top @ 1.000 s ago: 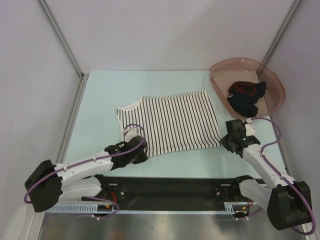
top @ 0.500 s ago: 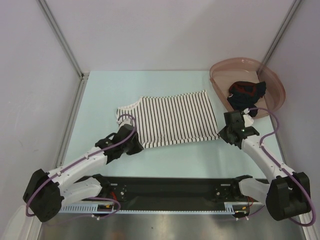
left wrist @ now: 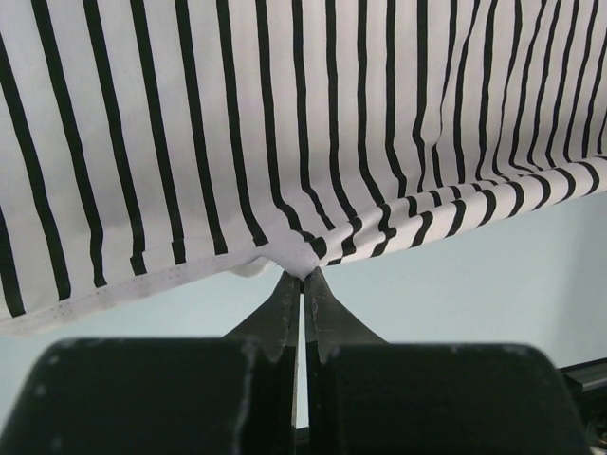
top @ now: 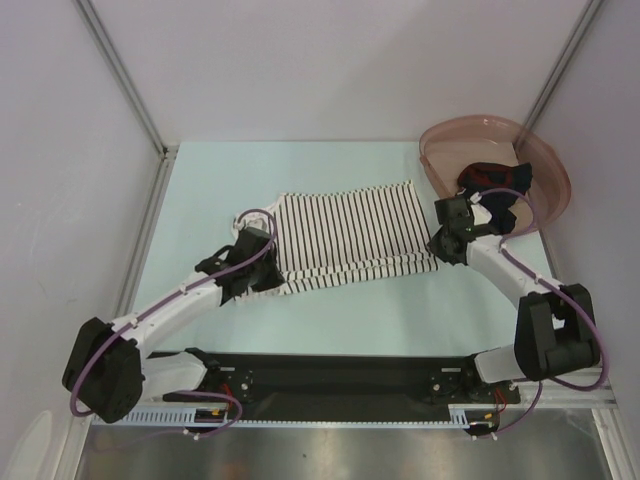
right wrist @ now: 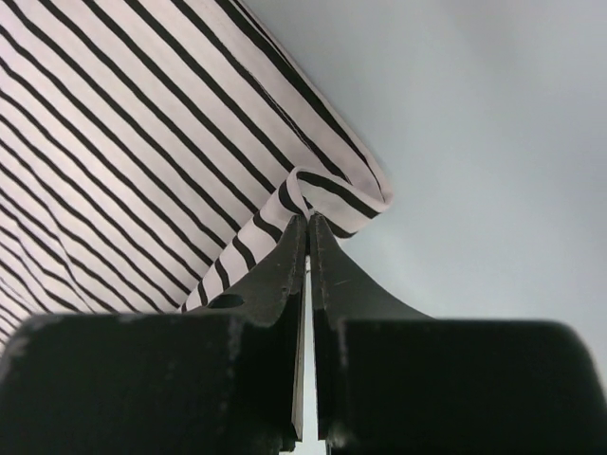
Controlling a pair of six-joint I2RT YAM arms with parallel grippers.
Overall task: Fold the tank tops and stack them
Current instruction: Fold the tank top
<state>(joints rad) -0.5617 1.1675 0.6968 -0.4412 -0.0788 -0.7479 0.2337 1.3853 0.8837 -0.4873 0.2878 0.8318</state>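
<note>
Here the striped tank top (top: 345, 232) lies across the middle of the pale green table (top: 400, 315), its stripes running from near to far in the overhead view. Both arms reach in to its near edge. The left gripper (left wrist: 303, 275) sits at the near left corner, its two fingers pressed together on a small pinch of the white hem. From that pinch the cloth slopes down and spreads away, with soft creases off to the right. The right gripper (right wrist: 307, 220) is at the near right corner, its fingers likewise closed on the hem, where the edge curls over itself in a small loop. From above, the near border of the top looks raised and doubled along a bunched line between the two grippers, while the far part lies flat on the table. The dark tank top (top: 493, 190), navy or black with red showing, sits crumpled inside the pink translucent basin (top: 548, 160) at the far right corner, well apart from the striped one.
</note>
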